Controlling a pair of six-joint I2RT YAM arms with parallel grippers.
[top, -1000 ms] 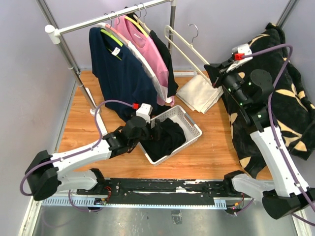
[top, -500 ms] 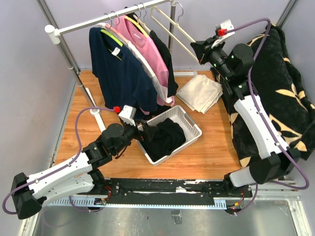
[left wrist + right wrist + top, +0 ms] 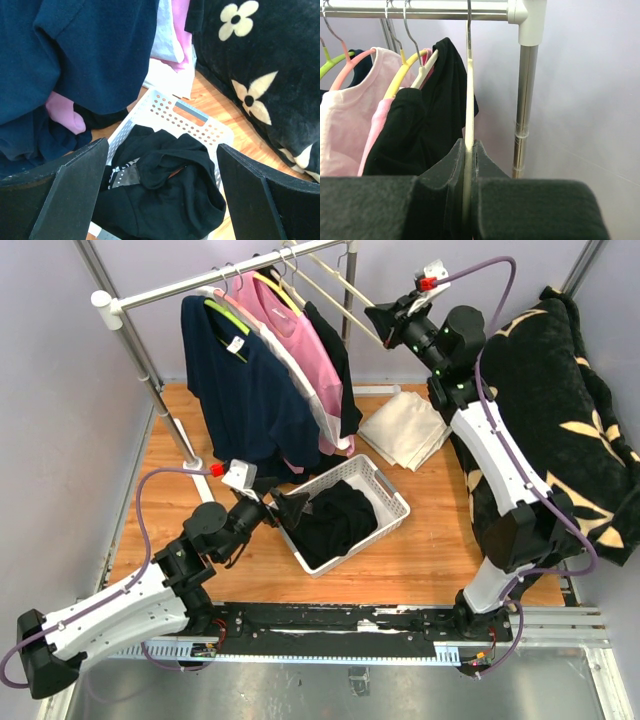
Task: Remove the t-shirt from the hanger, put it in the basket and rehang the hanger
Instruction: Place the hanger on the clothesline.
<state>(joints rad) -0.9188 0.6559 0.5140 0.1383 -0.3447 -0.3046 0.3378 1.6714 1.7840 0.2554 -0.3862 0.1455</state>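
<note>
No words, numbers, labels or brand names can be read anywhere in these views. The only printed marks are cream flower shapes on the black blanket (image 3: 280, 60), which are a pattern rather than lettering.

Pale walls (image 3: 60, 440), wood bench (image 3: 440, 540), clothes rail (image 3: 160, 292) at back.
You've got plain lilac-grey walls on three sides, a plank-grain bench under even light, the steel clothes rail crossing the rear, and a black flower-print blanket (image 3: 570, 390) heaped at the right.
</note>
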